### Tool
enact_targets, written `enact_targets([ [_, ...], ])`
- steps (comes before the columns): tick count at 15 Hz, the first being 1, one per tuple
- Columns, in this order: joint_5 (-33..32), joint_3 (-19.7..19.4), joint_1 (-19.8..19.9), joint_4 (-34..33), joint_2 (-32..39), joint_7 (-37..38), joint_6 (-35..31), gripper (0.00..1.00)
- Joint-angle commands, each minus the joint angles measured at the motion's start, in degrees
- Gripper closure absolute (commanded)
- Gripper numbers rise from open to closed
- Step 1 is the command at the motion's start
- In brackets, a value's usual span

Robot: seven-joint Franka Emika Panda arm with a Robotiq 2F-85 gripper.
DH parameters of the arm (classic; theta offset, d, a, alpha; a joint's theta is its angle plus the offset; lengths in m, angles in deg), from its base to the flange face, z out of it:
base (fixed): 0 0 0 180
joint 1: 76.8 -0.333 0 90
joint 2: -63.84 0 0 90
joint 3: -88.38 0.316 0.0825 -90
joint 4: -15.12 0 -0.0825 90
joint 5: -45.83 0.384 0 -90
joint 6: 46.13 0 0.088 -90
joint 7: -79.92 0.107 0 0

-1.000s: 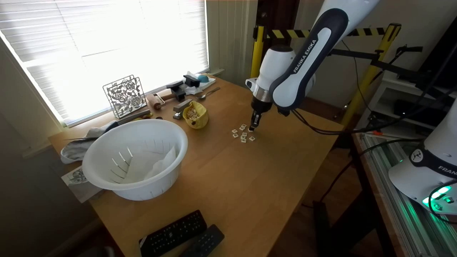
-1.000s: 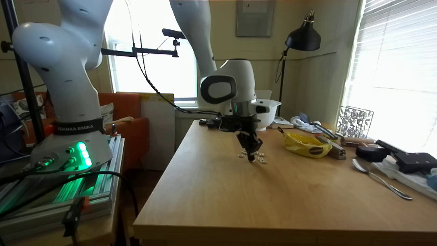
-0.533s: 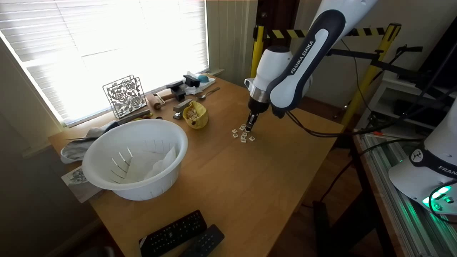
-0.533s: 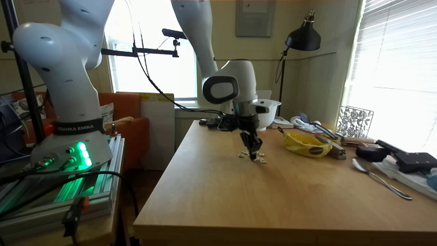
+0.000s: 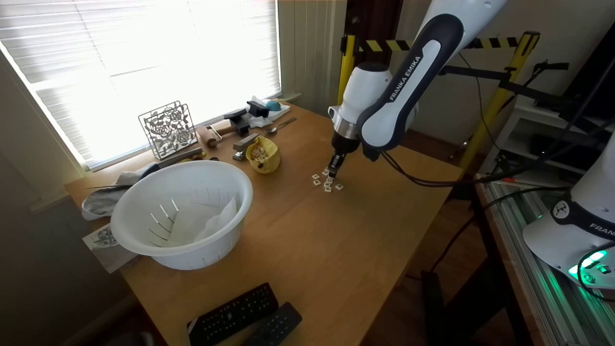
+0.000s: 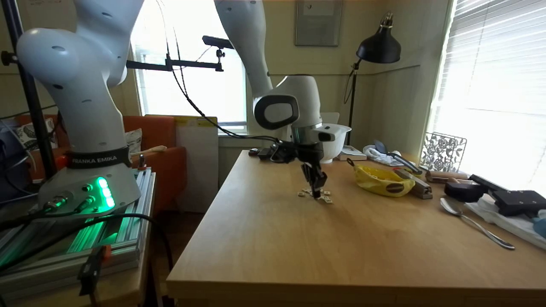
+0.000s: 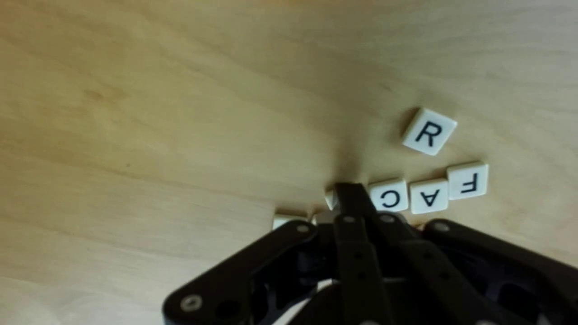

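Observation:
My gripper is shut, its fingers pressed together low at the table, and I see nothing gripped between them. In the wrist view a letter tile is mostly covered by the fingertips; they seem to rest on or against it. Just to its right comes a row: C tile, A tile and F tile, letters upside down here. Above that row lies a separate R tile. Behind the gripper another tile shows only its edge. Both exterior views show the gripper pointing down among the small tiles.
A yellow pouch filled with tiles stands toward the window, beside a grey stapler-like block. Farther off are a large white bowl, black remotes, a spoon and a metal rack.
The gripper has shifted a short way toward the row of tiles, staying low and shut. A tile at its tips seems to have slid along with it. Other tiles look unmoved.

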Motion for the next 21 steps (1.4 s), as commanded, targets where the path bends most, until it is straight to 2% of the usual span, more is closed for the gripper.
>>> enact_targets([
  [1, 0.06, -0.03, -0.91, -1.29, 2.60, 2.55, 0.92, 1.00],
  [13, 0.07, -0.73, -1.82, -1.21, 1.85, 5.00, 1.58, 1.00],
  [21, 0.92, 1.24, -0.08, -0.61, -0.32, 4.33, 1.07, 1.00],
])
